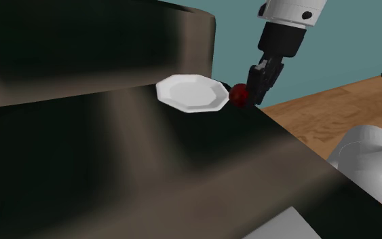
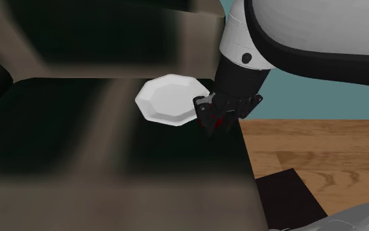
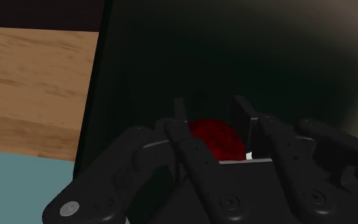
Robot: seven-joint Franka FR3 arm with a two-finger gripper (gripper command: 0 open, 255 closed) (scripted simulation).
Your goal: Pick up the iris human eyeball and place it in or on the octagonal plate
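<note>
1. Clearly the relation that matters is plate to ball: the dark red, round eyeball (image 1: 237, 95) sits just beside the right rim of the white octagonal plate (image 1: 191, 92) in the shoulder view. The coming move therefore seems to be a short carry toward that view's left.
2. The black two-finger gripper (image 3: 210, 113) has its fingers set narrowly apart, one on each side of the eyeball. In the wrist view both fingers look pressed against the ball, so it reads as clasped rather than merely straddled.
3. Being round, the eyeball has no long axis to line up. Only its place between the fingers counts, and it sits low between them, at the fingertips.
4. Whether the eyeball rests on the dark, near-black surface (image 1: 148, 170) or hangs just above it cannot be told. It is at the surface's right edge in the shoulder view, where the wooden floor (image 1: 332, 108) begins beyond.
5. The plate lies flat and empty on the same dark surface, farther in from that edge than the ball.
6. The white arm (image 1: 288, 10) comes down from the top of the shoulder view. The hand is tilted, with its fingers pointing down and toward that view's left.
7. In the second exterior view the hand hangs at the plate's right rim, with a glimpse of red between the fingers.
8. A small lift first would probably be needed for the ball to pass over the plate's raised rim.
</note>
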